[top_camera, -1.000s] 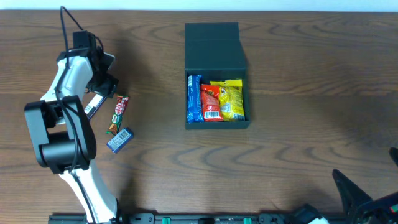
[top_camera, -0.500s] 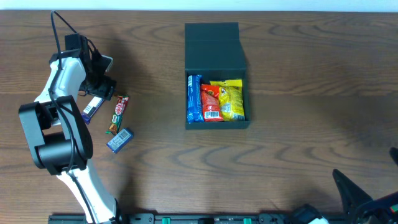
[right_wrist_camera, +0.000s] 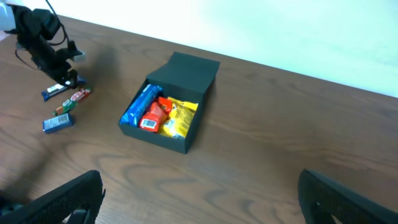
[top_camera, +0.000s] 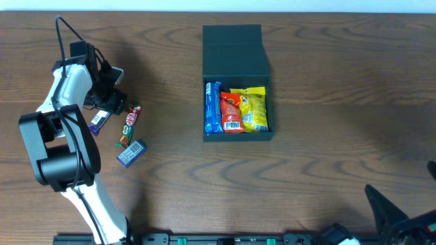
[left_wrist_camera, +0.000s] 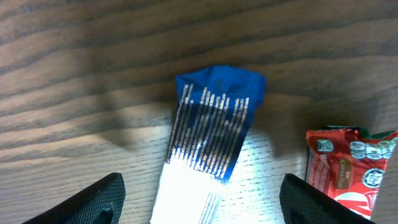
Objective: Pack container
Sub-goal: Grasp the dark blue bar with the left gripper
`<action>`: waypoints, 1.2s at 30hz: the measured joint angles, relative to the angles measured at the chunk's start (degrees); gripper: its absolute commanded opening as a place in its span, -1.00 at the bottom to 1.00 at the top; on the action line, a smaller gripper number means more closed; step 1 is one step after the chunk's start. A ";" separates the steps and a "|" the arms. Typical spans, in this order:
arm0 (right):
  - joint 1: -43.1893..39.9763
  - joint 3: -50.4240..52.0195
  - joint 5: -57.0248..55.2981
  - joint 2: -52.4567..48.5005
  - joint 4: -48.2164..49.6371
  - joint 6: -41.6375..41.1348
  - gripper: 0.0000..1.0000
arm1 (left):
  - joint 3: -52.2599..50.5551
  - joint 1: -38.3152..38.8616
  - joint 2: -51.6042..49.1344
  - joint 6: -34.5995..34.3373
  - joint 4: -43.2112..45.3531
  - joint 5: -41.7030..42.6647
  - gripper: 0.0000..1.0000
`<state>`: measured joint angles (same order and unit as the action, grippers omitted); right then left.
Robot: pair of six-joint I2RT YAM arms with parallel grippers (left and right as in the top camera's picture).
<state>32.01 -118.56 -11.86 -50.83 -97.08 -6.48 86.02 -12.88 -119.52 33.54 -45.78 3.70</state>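
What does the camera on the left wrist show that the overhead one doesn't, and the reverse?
Only the left wrist: the white print on the blue wrapper, close up between the open fingers of the left gripper. Only overhead: the container with its packets, and a small blue packet. Both: that blue wrapper and the red bar beside it.

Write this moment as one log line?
left gripper: open over blue packet | right gripper: open, empty | container: lid open, snacks inside

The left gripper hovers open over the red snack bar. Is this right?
Not quite. In the left wrist view, the open left gripper hovers over the blue-wrapped bar; the red snack bar lies beside it.
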 measured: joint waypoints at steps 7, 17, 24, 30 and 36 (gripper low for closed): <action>0.00 0.00 -0.20 0.00 0.00 0.00 0.99 | -1.46 -1.73 -0.07 1.03 0.39 0.00 0.58; 0.00 0.00 -0.48 0.00 0.02 -0.02 0.98 | -2.99 -2.01 -0.07 1.03 2.36 0.42 0.56; 0.00 0.00 -0.59 0.00 0.02 -0.04 0.98 | -3.17 -2.01 -0.09 1.03 2.60 0.87 0.57; 0.00 0.00 -0.59 0.00 0.02 -0.04 0.98 | -3.17 -2.01 -0.09 1.11 2.75 1.97 0.22; 0.00 0.00 -0.59 0.00 0.02 -0.04 0.99 | -3.17 -2.01 -0.09 1.20 2.75 2.16 0.12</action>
<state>32.01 -118.56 -12.45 -50.83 -97.06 -6.52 82.85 -14.90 -119.61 34.74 -43.03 5.87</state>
